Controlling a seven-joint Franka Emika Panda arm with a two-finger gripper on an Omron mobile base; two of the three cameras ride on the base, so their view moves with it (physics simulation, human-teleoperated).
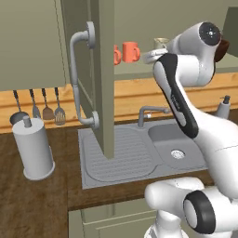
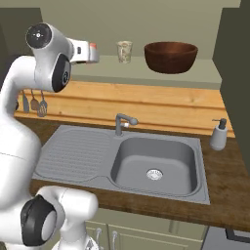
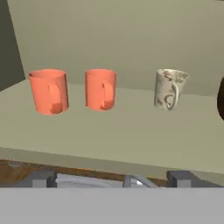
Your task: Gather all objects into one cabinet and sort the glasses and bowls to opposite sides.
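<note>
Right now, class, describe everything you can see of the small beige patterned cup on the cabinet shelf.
The small beige patterned cup is pale cream with faint brown markings and a loop handle facing the hand camera. It stands upright on the olive-green cabinet shelf, touching nothing else. Two orange-red handled cups stand on one side, the dark brown glossy bowl on the other.

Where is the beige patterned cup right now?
The beige patterned cup stands on the open cabinet's shelf, between the two orange-red cups and the dark brown bowl in the hand view.
</note>
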